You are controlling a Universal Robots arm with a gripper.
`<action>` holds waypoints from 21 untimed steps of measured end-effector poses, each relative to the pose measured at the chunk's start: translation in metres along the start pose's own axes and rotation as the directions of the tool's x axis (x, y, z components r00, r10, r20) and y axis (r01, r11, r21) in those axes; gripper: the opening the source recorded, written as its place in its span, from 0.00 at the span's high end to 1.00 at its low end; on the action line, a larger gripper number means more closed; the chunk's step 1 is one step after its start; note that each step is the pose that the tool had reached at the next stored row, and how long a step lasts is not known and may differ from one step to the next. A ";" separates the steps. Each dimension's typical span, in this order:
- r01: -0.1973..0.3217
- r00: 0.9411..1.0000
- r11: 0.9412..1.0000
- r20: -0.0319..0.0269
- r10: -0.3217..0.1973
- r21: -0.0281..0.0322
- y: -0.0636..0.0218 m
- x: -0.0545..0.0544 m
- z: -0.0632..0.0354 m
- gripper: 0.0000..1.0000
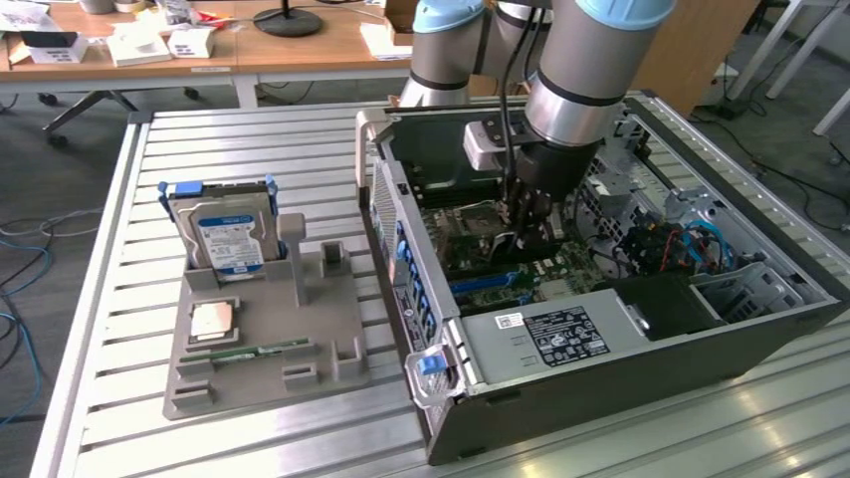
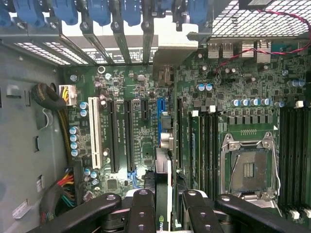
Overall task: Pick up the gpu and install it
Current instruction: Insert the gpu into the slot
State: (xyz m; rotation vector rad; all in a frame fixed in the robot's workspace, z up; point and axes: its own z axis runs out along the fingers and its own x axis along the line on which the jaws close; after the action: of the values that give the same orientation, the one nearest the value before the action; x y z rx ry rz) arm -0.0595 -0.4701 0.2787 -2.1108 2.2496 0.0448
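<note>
My gripper [image 1: 531,224] reaches down into the open computer case [image 1: 743,344], just above the motherboard [image 1: 465,244]. In the wrist view the gripper [image 2: 167,213] is shut on the gpu [image 2: 163,184], a thin dark card seen edge-on between the black fingers [image 2: 143,211]. The card's pale metal bracket [image 2: 176,56] points toward the rear slot openings of the case. The card hangs over the motherboard [image 2: 138,145], in line with the blue slot [image 2: 163,109] beside two long black slots [image 2: 127,136]. In the exterior view the gpu [image 1: 521,249] is a dark sliver under the fingers.
A grey parts tray [image 1: 266,334] on the slatted table holds an upright hard drive [image 1: 226,234], a CPU [image 1: 213,321] and a green memory stick [image 1: 253,351]. Inside the case are the power supply [image 1: 558,334], cables [image 1: 664,244] and the CPU socket [image 2: 250,167].
</note>
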 end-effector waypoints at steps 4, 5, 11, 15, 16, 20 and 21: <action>0.000 1.000 1.000 0.000 0.000 0.000 0.0004 0.001 0.0017 0.74; 0.000 1.000 1.000 0.000 0.000 0.000 0.0004 0.001 0.0016 0.74; 0.000 1.000 1.000 0.000 0.000 0.000 0.0005 0.001 0.0050 0.74; 0.000 1.000 1.000 0.000 0.000 0.000 0.0008 0.001 0.0077 0.74; 0.000 1.000 1.000 0.000 0.000 0.000 0.0013 0.001 0.0077 0.74; 0.000 1.000 1.000 0.000 0.000 0.000 0.0033 0.001 0.0079 0.74; 0.000 1.000 1.000 0.000 0.000 0.000 0.0038 0.001 0.0081 0.74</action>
State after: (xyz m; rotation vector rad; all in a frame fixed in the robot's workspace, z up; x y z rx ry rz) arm -0.0632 -0.4706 0.2704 -2.1104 2.2498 0.0449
